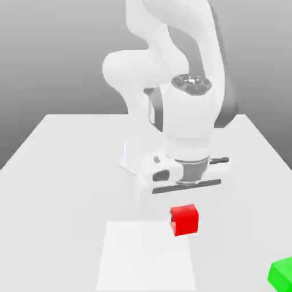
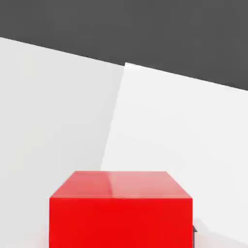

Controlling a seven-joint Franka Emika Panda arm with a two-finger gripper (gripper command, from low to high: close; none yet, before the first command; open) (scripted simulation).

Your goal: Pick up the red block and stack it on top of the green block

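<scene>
Bright-green matte cube [image 1: 281, 272] lies at four o'clock from the small red cube [image 1: 185, 220] pinched in the pincer [image 1: 185, 212].

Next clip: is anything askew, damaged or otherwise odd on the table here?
Nothing stands out. The small matte red cube sits under the white arm's gripper, intact. The bright-green cube rests apart at the exterior view's lower right, cut by the frame edge. The white table shows no spill.
</scene>
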